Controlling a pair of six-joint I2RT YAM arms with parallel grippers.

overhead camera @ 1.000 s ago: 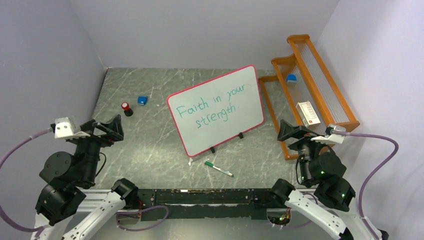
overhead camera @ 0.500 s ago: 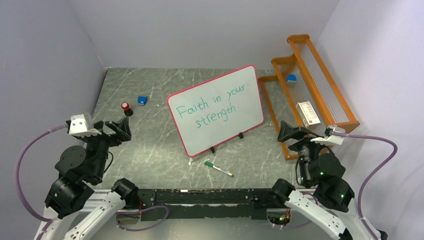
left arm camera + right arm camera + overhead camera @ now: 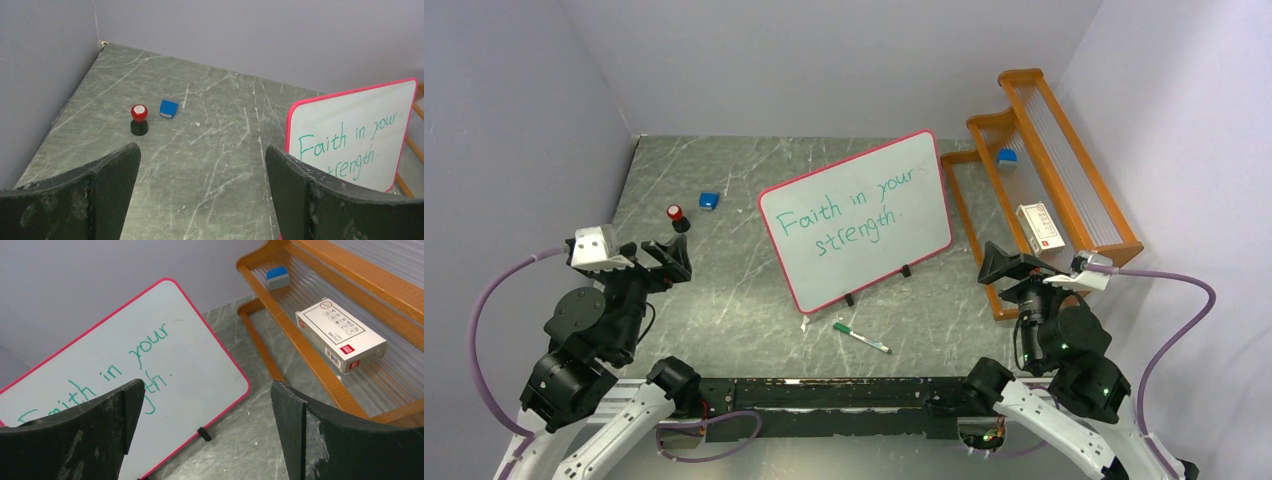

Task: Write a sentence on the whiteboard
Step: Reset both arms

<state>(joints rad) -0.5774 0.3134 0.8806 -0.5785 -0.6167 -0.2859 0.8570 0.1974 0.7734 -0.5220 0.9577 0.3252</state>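
Your left fingers [image 3: 90, 200] have drifted slightly toward the whiteboard [image 3: 921, 190]; they and the right fingers [image 3: 325, 440] stand apart, empty. The sentence [image 3: 849, 215] ahead looks finished.

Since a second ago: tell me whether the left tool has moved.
Yes. In the top view the left tool shifted right, ending almost directly below the red stamp.

the table [image 3: 724, 290] looks like dark grey-green stone with pale veins, smooth with a dull sheen. the whiteboard [image 3: 854, 225] has a smooth, glossy white face and a thin pink-red plastic-looking frame. the rack [image 3: 302, 347] is orange varnished wood with ribbed clear shelves. the box [image 3: 340, 340] on it looks like glossy card. the left gripper [image 3: 201, 149] and right gripper [image 3: 207, 384] are matt black, scuffed grey.
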